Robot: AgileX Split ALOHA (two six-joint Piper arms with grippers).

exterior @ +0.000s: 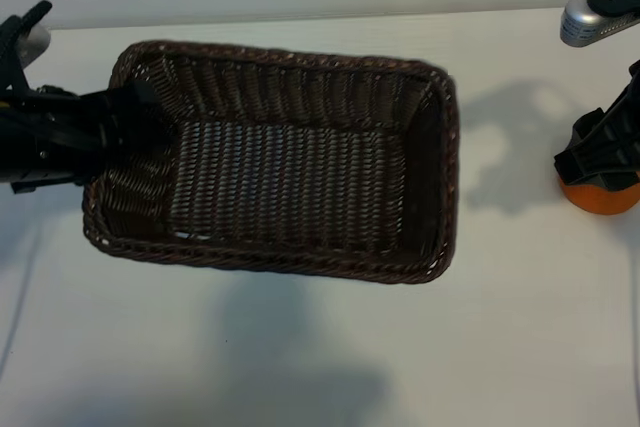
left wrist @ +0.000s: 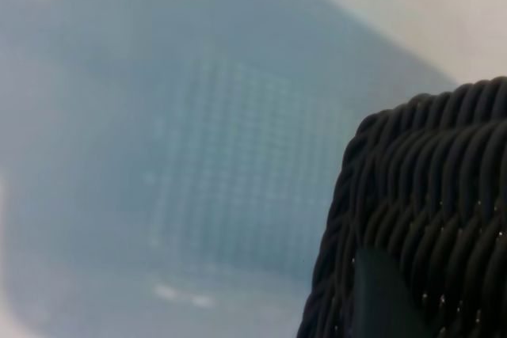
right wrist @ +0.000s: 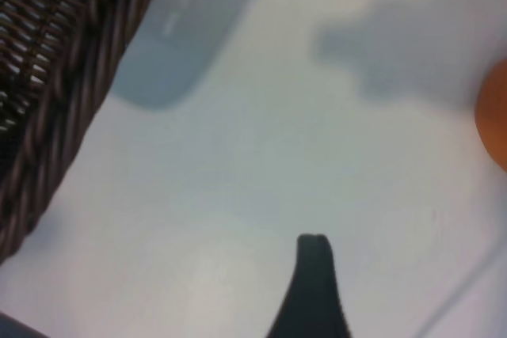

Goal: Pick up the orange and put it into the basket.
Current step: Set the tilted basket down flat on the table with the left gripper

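A plain white surface [exterior: 300,347] stretches under both arms, with soft shadows lying across it. The dark brown basket [exterior: 270,57] sits a little left of the middle, and it has nothing in it. The left gripper [exterior: 125,127] is at the basket's left end, its fingers partly spread and closed on the woven rim there. Far over at the right edge, well apart from the basket, the orange [exterior: 600,197] rests on the surface. The right gripper [exterior: 600,162] sits directly over it, its fingers wide, well above the fruit.
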